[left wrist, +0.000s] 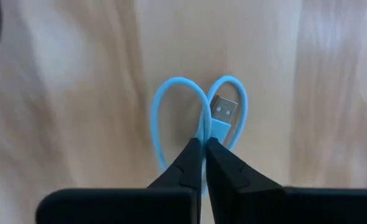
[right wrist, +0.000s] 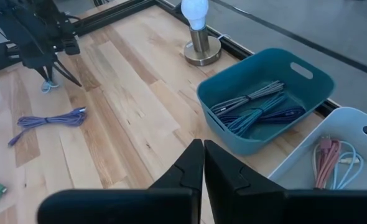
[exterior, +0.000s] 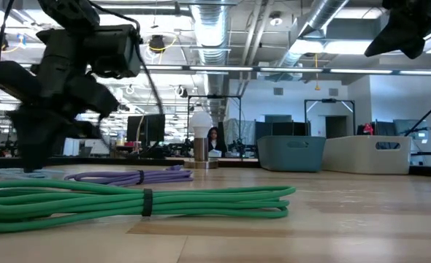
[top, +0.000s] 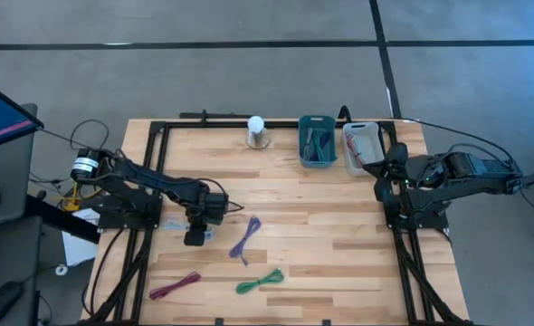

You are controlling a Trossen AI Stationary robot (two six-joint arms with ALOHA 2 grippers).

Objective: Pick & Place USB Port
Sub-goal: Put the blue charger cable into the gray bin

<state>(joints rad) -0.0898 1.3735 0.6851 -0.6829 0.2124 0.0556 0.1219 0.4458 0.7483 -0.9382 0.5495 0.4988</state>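
Note:
A light blue USB cable is held coiled in two small loops just above the wooden table, its silver plug facing up. My left gripper stands over it at the table's left, shut on the cable. My right gripper is shut on nothing and hangs above the table's right side, well away from the cable. My left gripper pinches the blue cable between its two fingertips just behind the plug's blue housing, where the two loops meet. The fingers come from above, pointing steeply down. The loops stick out from the fingertips just above the table.
A purple cable, a green cable and a magenta cable lie toward the near side. At the far edge stand a bulb lamp, a teal bin with cables and a white bin.

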